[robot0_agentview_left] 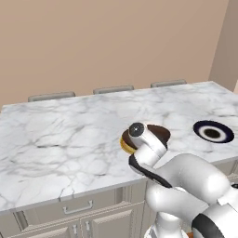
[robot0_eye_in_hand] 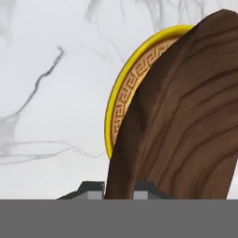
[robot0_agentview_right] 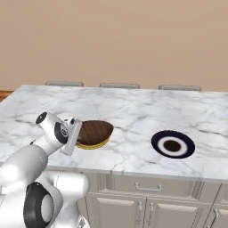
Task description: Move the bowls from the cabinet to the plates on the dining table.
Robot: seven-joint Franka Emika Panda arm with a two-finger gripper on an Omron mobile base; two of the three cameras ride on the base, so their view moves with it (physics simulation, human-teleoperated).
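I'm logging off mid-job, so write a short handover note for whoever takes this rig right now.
Gripper: fingers shut on the rim of the brown wooden bowl.
Bowl: directly over the yellow plate on the dining table, tilted; whether it is resting on the plate can't be told.
White dark-rimmed plate: bare, further right on the table.
Done: brown bowl brought to the yellow plate.
Left: release it.

Base views flank the dining table (robot0_agentview_left: 56,139) (shared), hand view close above
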